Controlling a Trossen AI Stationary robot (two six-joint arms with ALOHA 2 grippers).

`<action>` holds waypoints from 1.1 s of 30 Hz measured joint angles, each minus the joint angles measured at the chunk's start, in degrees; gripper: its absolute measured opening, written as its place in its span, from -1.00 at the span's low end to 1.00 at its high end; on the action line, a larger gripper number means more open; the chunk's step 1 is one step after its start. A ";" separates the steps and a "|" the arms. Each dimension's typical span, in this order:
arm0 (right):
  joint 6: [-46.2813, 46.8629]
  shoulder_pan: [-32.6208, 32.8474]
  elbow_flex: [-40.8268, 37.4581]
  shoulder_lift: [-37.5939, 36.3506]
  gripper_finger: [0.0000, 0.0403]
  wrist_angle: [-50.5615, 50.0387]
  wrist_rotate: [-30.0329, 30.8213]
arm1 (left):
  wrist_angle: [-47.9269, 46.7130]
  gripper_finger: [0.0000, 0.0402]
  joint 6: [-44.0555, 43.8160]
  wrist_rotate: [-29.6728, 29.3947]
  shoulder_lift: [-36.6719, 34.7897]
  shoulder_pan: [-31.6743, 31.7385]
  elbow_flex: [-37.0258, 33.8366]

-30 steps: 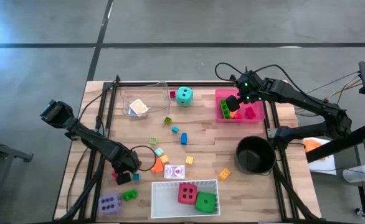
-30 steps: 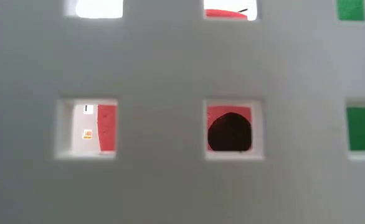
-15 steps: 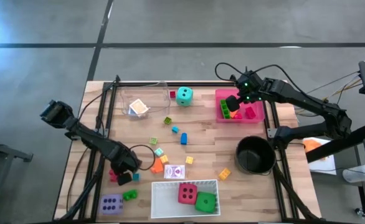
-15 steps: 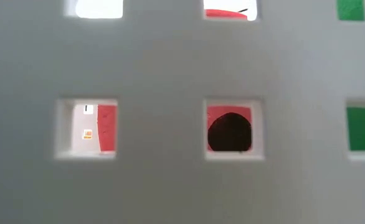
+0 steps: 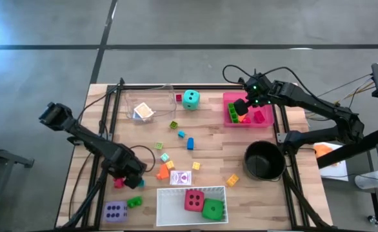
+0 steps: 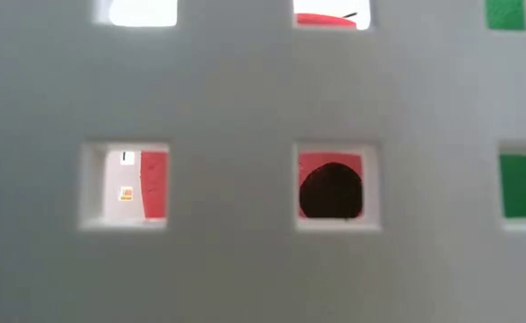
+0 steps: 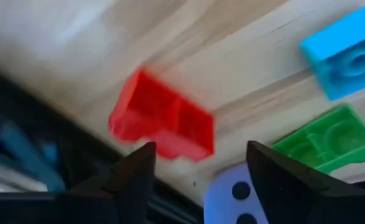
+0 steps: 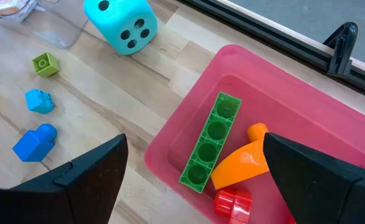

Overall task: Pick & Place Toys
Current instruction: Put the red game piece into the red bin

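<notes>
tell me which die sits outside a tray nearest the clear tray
The teal die: it sits on bare wood beside the clear tray; the purple die lies far off.

The bench (image 5: 208, 138) is pale, matt, grained wood. The red block (image 7: 164, 124) is glossy moulded plastic; the pink tray (image 8: 189, 134) is smooth, translucent plastic.
</notes>
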 joint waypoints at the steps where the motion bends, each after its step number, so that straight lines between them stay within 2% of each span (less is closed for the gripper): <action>1: 0.00 0.01 0.00 0.00 0.82 0.01 -0.01 | -0.36 0.33 -2.30 0.36 -0.21 -0.23 0.00; 6: 0.00 0.01 0.00 0.00 0.82 0.02 0.00 | 0.33 0.39 -12.91 -0.05 -0.62 -1.35 -0.26; 15: -0.01 0.01 0.00 0.00 0.82 0.00 0.00 | 2.06 0.40 -21.18 0.59 -0.62 -2.28 -2.81; 23: 0.00 0.00 0.00 0.00 0.82 0.02 -0.01 | 13.11 0.40 -26.26 0.96 -0.64 -2.66 -7.22; 29: 0.00 0.01 0.00 0.00 0.82 0.01 0.00 | 15.83 0.40 -27.65 2.33 -0.79 -2.69 -9.93; 33: 0.00 0.02 0.00 0.00 0.82 0.02 0.00 | 17.13 0.39 -26.59 -2.33 -0.72 -2.63 -10.97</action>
